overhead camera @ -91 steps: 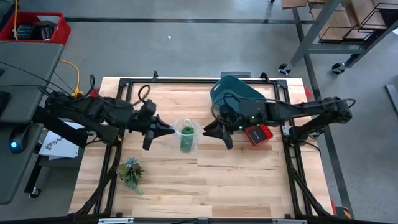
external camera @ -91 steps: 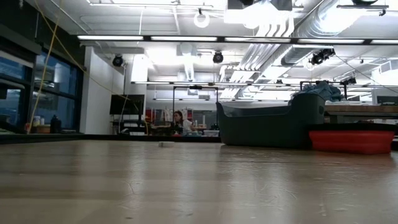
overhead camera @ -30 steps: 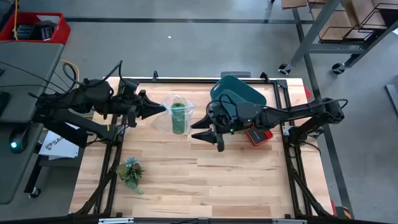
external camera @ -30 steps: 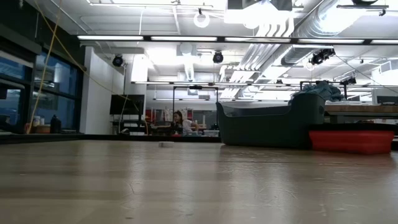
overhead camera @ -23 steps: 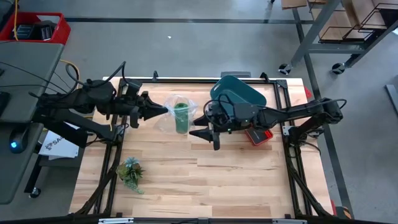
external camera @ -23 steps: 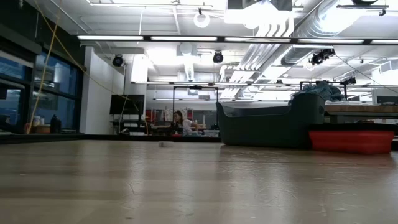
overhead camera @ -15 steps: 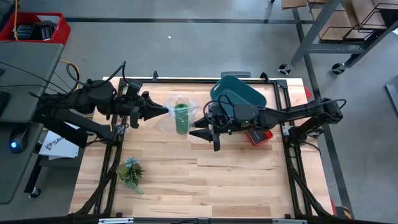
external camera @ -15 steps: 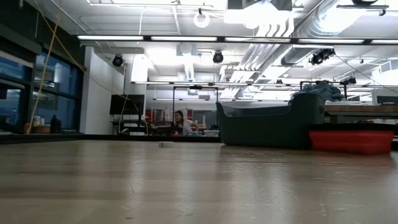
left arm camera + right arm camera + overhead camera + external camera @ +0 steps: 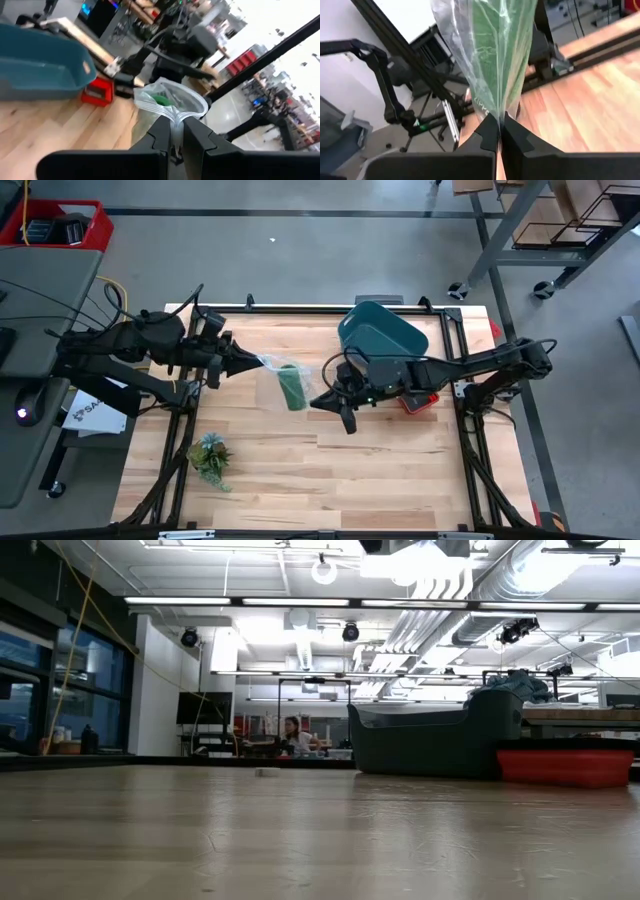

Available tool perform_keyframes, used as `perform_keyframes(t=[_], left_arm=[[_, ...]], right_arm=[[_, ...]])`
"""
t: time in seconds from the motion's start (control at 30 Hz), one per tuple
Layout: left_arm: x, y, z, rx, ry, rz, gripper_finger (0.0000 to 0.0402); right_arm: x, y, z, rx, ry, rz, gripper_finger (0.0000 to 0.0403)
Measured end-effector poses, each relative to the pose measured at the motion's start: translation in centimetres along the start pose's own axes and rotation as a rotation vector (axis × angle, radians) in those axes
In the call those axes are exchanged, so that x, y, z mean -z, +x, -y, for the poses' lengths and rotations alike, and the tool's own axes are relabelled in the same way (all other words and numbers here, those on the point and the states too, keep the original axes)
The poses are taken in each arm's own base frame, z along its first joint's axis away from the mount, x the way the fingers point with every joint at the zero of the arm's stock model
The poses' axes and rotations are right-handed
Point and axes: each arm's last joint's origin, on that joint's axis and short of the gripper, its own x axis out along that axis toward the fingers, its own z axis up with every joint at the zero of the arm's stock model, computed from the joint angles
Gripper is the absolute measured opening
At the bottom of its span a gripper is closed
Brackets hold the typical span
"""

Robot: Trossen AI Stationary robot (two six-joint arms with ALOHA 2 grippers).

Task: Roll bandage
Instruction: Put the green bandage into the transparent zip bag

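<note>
The bandage is a small green roll (image 9: 291, 387) inside a clear plastic bag (image 9: 283, 374) held in the air between my two grippers. My left gripper (image 9: 258, 361) is shut on the bag's mouth end, on the table's left side. My right gripper (image 9: 318, 401) is shut on the bag's other end, to the right of the roll. In the left wrist view the bag's mouth (image 9: 171, 99) stands open with green (image 9: 161, 100) inside. In the right wrist view the roll (image 9: 499, 50) shows through the plastic. Neither gripper shows in the low view. My left gripper (image 9: 175, 126) pinches the rim of the bag's mouth (image 9: 176, 116) between its two fingers, coming level from the table's left. The bag is lifted clear of the table and reaches away from the fingers. My right gripper (image 9: 498, 126) pinches a narrow edge of the bag (image 9: 496, 111) near its closed end between its two fingers, coming from the table's right. The plastic fans out from the fingers, with the roll inside beyond them.
A teal bin (image 9: 385, 330) stands at the far right of the table, also seen in the low view (image 9: 430, 740). A red object (image 9: 415, 396) lies beside it. A small leafy plant (image 9: 210, 456) lies near the front left. A person (image 9: 293, 735) sits far off in the room.
My right gripper has come against the bag's right end. My left gripper has drawn back a little toward the table's left. The bag, which stood round and open, is now pulled into a narrower, slanted shape between the two grippers, with the roll lower toward the near edge.
</note>
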Motion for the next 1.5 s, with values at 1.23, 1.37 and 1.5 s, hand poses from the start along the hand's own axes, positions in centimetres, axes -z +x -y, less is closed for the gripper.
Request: perform_keyframes(t=[1.23,1.37,1.5], left_arm=[[1.6,0.1,-1.3,-0.093,0.365,-0.200,0.0016],[1.7,1.1,-1.3,-0.089,0.449,-0.206,0.0016],[1.8,2.6,-1.0,-0.059,0.528,-0.203,0.0016]], right_arm=[[-2.9,-4.8,0.3,0.138,-0.152,0.098,0.0219],[-3.7,-5.1,0.6,0.133,-0.182,0.145,0.0220],[-3.7,-4.4,1.3,0.098,-0.175,0.121,0.0220]])
